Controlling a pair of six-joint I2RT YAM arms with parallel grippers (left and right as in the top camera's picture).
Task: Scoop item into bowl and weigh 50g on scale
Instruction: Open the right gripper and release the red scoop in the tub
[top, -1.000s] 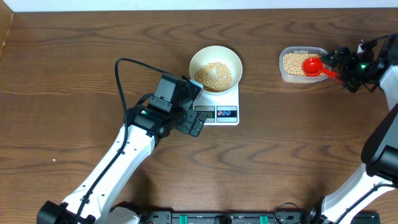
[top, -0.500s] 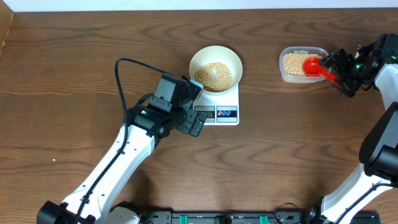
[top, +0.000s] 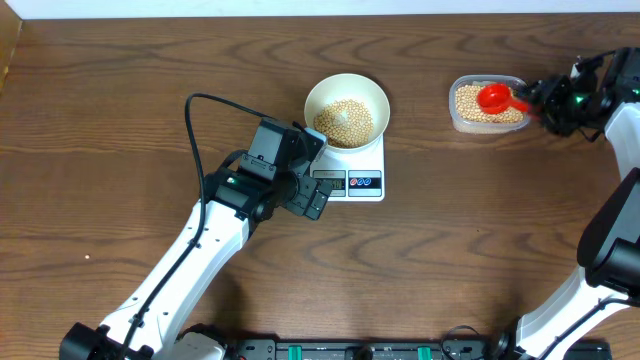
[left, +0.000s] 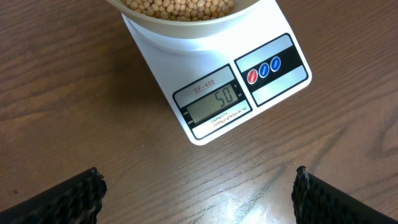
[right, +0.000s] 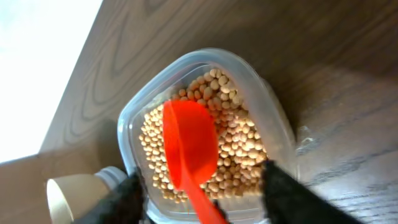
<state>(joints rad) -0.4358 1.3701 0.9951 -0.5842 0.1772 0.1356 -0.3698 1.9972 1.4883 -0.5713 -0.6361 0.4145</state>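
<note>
Right fingers (right: 127, 196) straddle red scoop (right: 189, 146); left fingers (left: 62, 199) hover wide before scale (left: 214, 102).

I see a brown wood table (top: 120, 100); directly on it sit the scale (top: 362, 184), mid-table, and a clear tub (top: 453, 106) toward the far right, well apart.

- Beans (top: 346, 120): small, round, tan-yellow; a heap fills the bowl's bottom. More lie in the clear container (top: 452, 105), far right.
- Bowl (top: 312, 100): white, round, upright on the scale's far part.
- Scale (top: 372, 160): white, flat, mid-table; display reads 50.
</note>
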